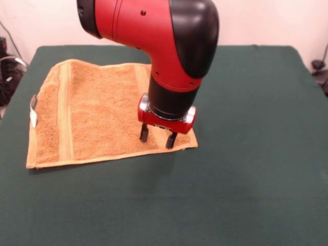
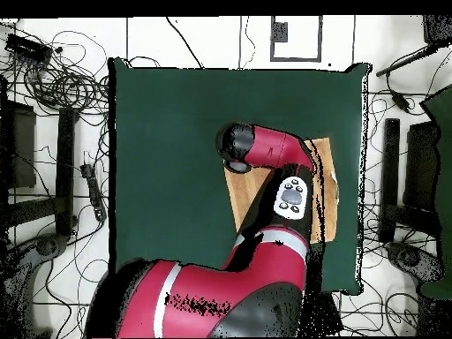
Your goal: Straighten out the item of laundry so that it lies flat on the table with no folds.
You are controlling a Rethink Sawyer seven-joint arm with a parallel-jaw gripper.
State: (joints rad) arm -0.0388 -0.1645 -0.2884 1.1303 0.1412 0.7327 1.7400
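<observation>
towel (image 1: pixel 92 115) spread on table (image 1: pixel 246 169) | white tag (image 1: pixel 34 120) seen at edge, no writing legible | gripper (image 1: pixel 158 138) fingers held apart over towel corner

This is a robotics lab or test cell. A table (image 2: pixel 177 132) with a dark green cloth top stands on a pale floor. Tangled black cables (image 2: pixel 62 79) loop across the floor at the upper left of the overhead view, with dark stands and gear (image 2: pixel 397 185) along the right edge. A plain pale wall (image 1: pixel 256 20) fills the top of the front view.
</observation>
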